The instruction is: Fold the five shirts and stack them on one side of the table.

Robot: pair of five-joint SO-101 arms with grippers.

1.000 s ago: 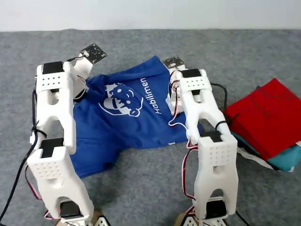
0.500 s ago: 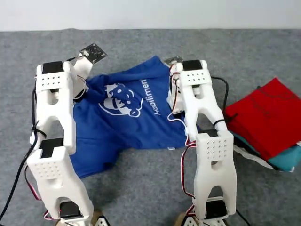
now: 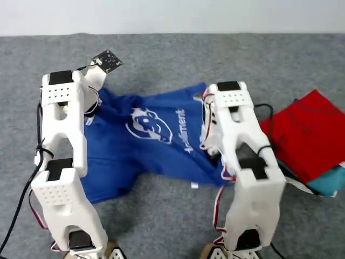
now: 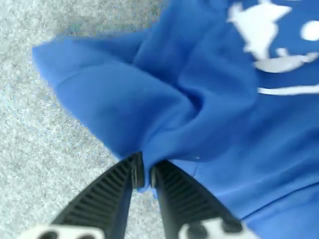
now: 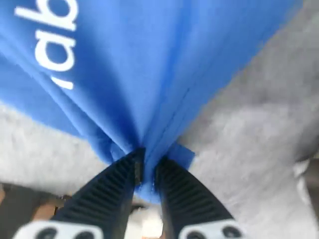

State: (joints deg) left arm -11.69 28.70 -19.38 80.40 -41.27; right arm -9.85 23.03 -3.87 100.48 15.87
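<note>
Some folded shirts point(image 3: 307, 132) sit piled on my counter point(image 3: 161, 221), and my left hand point(image 4: 144, 172) and right hand point(image 5: 148, 167) each pinch the blue shirt point(image 3: 161, 156), not folded yet.

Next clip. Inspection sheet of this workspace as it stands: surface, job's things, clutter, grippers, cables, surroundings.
Surface: table under a grey, felt-like cover.
Job's things: blue shirt lies unfolded and bunched between the two arms. To one side, a red shirt lies folded on top of a teal shirt.
Clutter: nothing seen.
Grippers: left gripper shut on a fold of the blue shirt. Right gripper shut on the blue shirt's edge.
Cables: black cable hangs beside the left arm, and red wires run along the right arm. None touch the shirts.
Surroundings: pale wall behind the table.
</note>
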